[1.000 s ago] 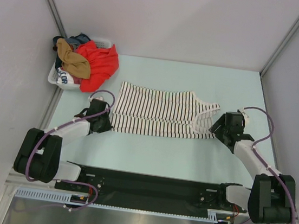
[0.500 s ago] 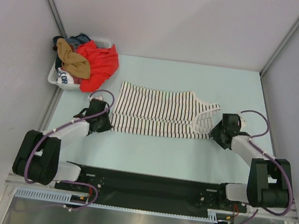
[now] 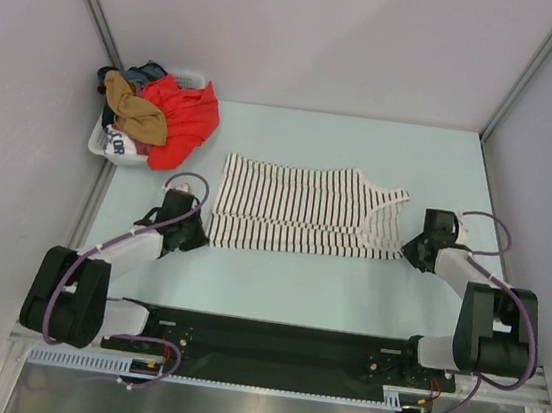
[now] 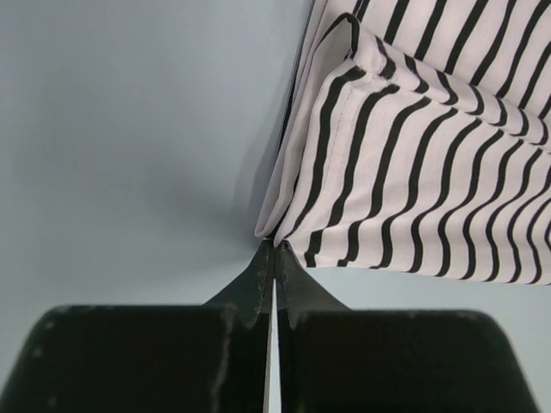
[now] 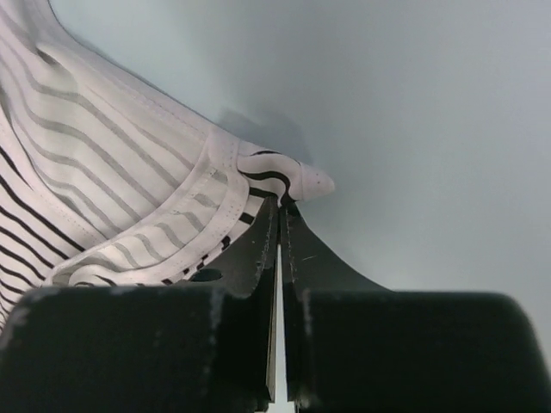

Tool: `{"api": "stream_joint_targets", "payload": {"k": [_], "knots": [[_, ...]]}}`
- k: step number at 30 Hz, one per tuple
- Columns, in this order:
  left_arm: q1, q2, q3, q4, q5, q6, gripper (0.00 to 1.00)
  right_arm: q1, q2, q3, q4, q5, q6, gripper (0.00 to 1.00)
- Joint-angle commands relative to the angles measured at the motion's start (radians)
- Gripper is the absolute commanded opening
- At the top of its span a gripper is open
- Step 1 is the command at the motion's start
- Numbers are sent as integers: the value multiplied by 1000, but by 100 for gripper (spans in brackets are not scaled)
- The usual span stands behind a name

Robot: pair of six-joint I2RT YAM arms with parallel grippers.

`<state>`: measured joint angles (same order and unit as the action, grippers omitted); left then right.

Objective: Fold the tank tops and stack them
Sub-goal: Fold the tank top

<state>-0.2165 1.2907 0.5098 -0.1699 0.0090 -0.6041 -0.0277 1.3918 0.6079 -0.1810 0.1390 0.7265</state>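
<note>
The pale blue-green table [image 3: 287,278] fills most of the overhead view, with grey walls standing round it at nine, twelve and three o'clock. Near its middle the striped tank top [image 3: 301,210] lies on its side, flat for the most part, with its hem toward nine o'clock and its shoulder straps toward three o'clock. Its near long edge looks doubled over on itself. At about ten o'clock, in the far corner, the white laundry basket [image 3: 98,141] sits heaped with clothes. A red garment [image 3: 188,120] spills over the side of it that faces three o'clock, and on its nine o'clock side the tan-brown tank top [image 3: 132,108] lies bunched on top of the pile. That top is well apart from the striped one. Something dark shows behind the tan-brown one, but I cannot tell what it is. My left claw [image 3: 198,237] is down at the striped tank top's seven o'clock corner, low on the table. Through my left wrist camera its fingers [image 4: 258,280] are pressed together with no gap, and the hem corner of the striped cloth [image 4: 413,172] is nipped at their tips. My right claw [image 3: 409,251] sits at the four o'clock corner. Its fingers [image 5: 258,249] are likewise clamped tight, pinching the end of a shoulder strap, whose white-bound edge [image 5: 112,189] folds out toward nine o'clock.
</note>
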Motion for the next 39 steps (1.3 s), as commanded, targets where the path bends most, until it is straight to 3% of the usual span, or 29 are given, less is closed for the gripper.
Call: {"api": "stream_joint_targets", "payload": {"k": [1,6,11,15,16,18,19,20,23,25,29,32,39], "knots": [[-3,-76,-54,20,36,-57,0,-18,-60,-4,-122,77,28,0],[-7,-180,-120,-31,23,-128,0,-18,-77,15,-244,88,62,0],[-21,-341,-183,-97,11,-158,1,-18,-209,-56,-275,108,102,0],[-29,-444,-224,-149,-3,-181,8,-18,-329,-82,-348,145,131,4],[-29,-477,-228,-160,-6,-184,12,-18,-350,-82,-360,149,131,14],[-29,-504,-240,-178,-7,-187,37,-18,-393,-79,-382,157,120,46],[-29,-516,-241,-184,-41,-194,46,-18,-402,-77,-388,157,113,54],[-30,-519,-243,-190,-47,-204,59,-18,-410,-74,-391,163,108,55],[-29,-505,-212,-230,-109,-212,74,-18,-428,-51,-394,169,76,56],[-30,-496,-195,-230,-148,-209,78,-18,-428,-33,-327,121,-34,54],[-29,-446,-105,-168,-159,-116,79,-15,-396,16,-178,-159,-209,53],[-27,-343,10,-134,-135,-48,79,-6,-317,96,-108,-269,-272,51],[-26,-90,243,-19,-40,67,79,92,-10,358,-87,-280,-367,52]]}}
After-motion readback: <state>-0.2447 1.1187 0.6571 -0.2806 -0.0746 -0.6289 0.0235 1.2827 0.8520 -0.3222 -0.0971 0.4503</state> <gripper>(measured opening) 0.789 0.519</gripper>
